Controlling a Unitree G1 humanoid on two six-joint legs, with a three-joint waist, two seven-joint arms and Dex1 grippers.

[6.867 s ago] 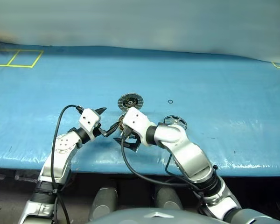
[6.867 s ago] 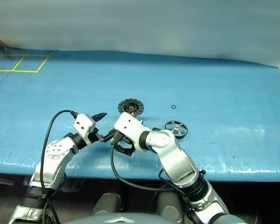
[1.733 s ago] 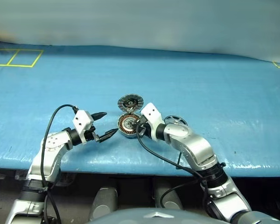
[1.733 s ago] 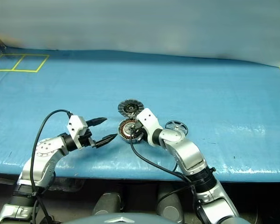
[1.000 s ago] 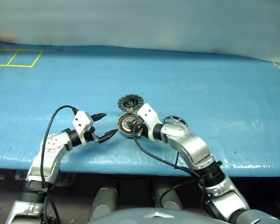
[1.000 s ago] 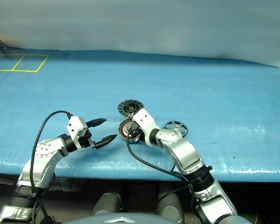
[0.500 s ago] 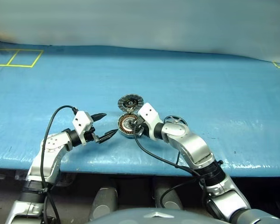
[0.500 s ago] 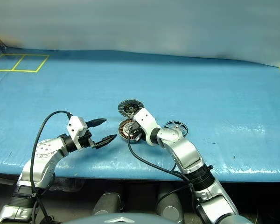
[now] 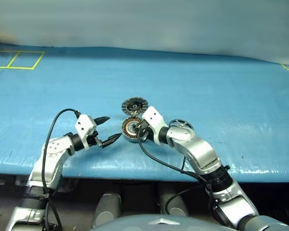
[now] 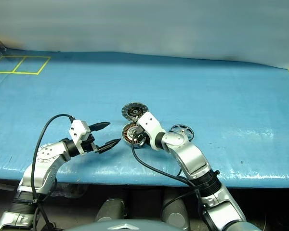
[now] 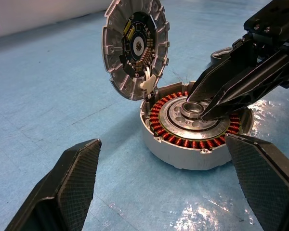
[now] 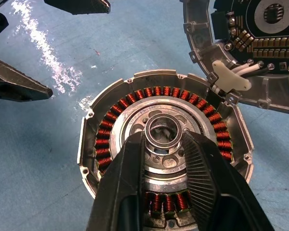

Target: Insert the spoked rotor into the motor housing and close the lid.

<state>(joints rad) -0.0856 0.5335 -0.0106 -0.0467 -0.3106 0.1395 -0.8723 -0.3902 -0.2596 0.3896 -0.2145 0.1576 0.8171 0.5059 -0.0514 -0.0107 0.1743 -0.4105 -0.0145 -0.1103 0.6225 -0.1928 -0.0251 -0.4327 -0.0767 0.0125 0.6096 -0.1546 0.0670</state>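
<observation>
Left gripper spread wide and empty just left of the round silver motor housing with copper windings, right gripper fingers narrowly straddling its hub ring, hinged grey-segmented lid standing open behind, shiny spoked rotor wheel lying right on blue table.

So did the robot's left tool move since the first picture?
Yes. The left tool has drawn back only slightly from the motor housing, toward the table's near left, leaving a gap of blue table between them.

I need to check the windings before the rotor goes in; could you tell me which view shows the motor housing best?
The right wrist view: motor housing seen from above, winding ring partly hidden by the right gripper's fingers. Left wrist view gives it obliquely; head views, tiny.
</observation>
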